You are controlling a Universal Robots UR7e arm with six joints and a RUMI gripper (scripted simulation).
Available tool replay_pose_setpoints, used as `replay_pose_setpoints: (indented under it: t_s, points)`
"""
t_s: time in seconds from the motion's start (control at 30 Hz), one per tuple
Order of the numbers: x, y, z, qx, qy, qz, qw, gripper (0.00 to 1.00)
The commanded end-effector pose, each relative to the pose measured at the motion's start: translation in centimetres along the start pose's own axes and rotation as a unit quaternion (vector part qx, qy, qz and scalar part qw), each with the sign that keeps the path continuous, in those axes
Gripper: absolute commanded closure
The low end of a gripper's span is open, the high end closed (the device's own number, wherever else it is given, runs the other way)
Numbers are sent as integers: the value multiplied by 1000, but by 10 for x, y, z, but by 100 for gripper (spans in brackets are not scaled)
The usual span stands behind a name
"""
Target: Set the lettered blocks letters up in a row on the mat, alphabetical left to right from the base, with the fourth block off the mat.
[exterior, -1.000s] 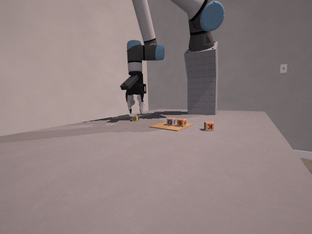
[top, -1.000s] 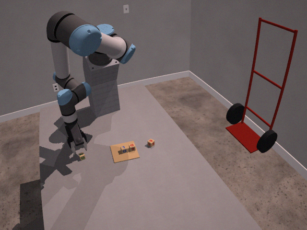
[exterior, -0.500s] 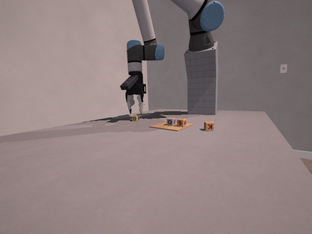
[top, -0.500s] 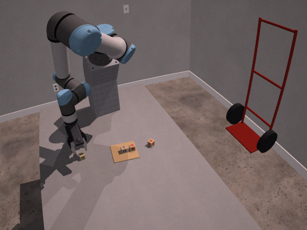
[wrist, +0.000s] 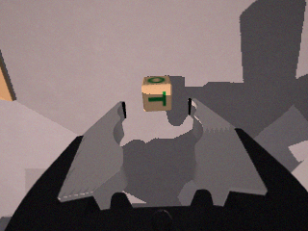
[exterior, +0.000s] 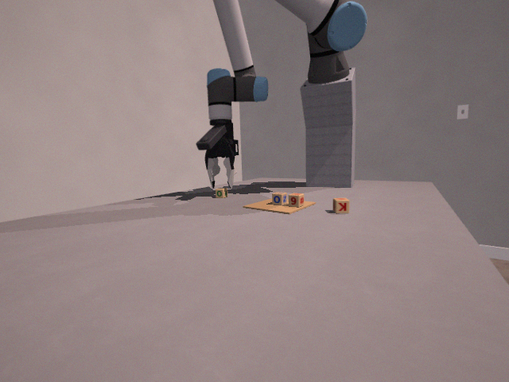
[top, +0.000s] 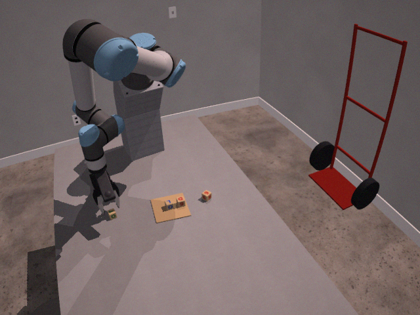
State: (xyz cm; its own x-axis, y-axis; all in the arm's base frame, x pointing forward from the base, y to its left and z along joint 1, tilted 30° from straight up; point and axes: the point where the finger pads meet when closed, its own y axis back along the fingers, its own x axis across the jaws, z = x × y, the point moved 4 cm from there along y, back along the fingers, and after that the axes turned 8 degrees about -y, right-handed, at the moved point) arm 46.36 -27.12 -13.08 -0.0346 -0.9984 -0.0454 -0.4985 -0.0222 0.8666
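Observation:
My gripper [top: 109, 205] hangs open and empty just above a green-marked wooden block [top: 111, 214] that lies on the grey floor left of the mat. In the wrist view the block [wrist: 156, 93] sits between and just beyond the fingertips, a green T on its near side. It also shows in the exterior view [exterior: 220, 192] below the fingers [exterior: 220, 179]. The tan mat [top: 170, 209] holds a blue-marked block [top: 168, 204] and a red-marked block [top: 180, 200] side by side. Another red-marked block [top: 206, 195] lies off the mat to its right, showing a K in the exterior view [exterior: 341, 204].
The robot's grey pedestal [top: 140, 120] stands behind the mat. A red hand truck [top: 356, 135] leans on the right wall, far from the blocks. The grey floor sheet ends at rough brown ground on both sides.

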Motion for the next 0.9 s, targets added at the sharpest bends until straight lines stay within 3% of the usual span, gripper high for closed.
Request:
replay_pose_setpoints:
  t_s: [0.0, 0.33, 0.87]
  points:
    - [2, -9, -2, 1, 1, 2, 1000, 60]
    - [2, -26, -2, 1, 1, 2, 1000, 60]
    - [2, -27, -2, 1, 1, 2, 1000, 60]
